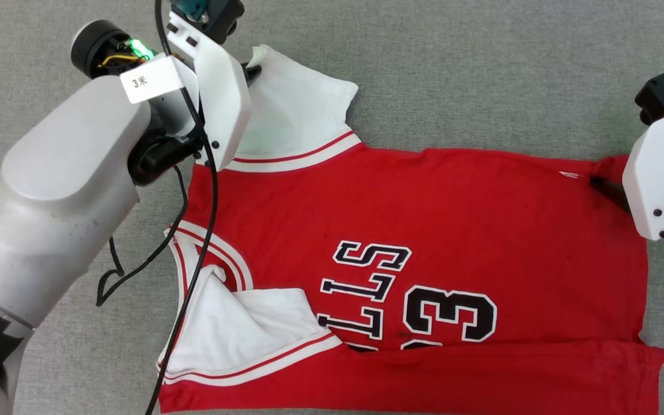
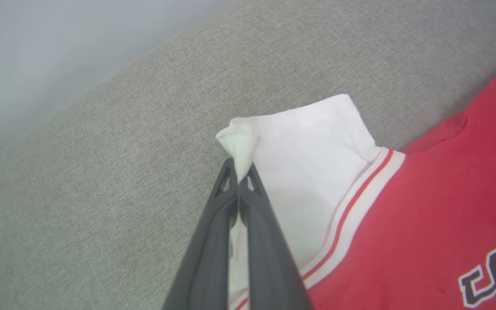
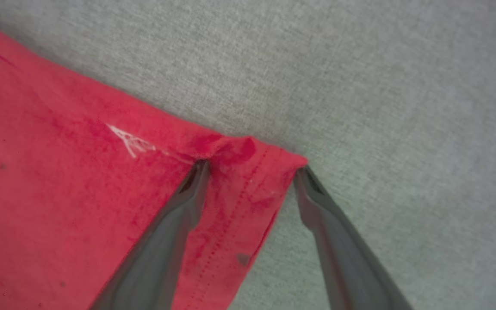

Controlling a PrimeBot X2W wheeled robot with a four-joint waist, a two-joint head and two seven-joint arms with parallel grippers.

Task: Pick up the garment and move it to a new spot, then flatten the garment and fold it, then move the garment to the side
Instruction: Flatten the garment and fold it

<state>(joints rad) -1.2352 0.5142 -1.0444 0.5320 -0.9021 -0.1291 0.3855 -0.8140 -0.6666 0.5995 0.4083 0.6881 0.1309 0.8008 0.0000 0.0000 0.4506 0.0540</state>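
We've got the left gripper (image 2: pixel 239 166) clamped on the sleeve tip (image 2: pixel 240 144) of the red, white-sleeved jersey T-shirt (image 1: pixel 424 202), right gripper (image 3: pixel 252 167) spread astride its hem corner (image 3: pixel 252 191), likely to fold the far side in over the shirt's body.

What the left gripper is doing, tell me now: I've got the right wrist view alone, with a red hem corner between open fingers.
Observer: The left gripper is shut on the tip of the garment's far white sleeve.
Operator: Give me the shirt's face.
Observer: Front up on the grey surface; a black "3" shows in the head view.
Operator: Report the other sleeve.
Observer: The near sleeve lies folded in over the shirt's body, not spread out.
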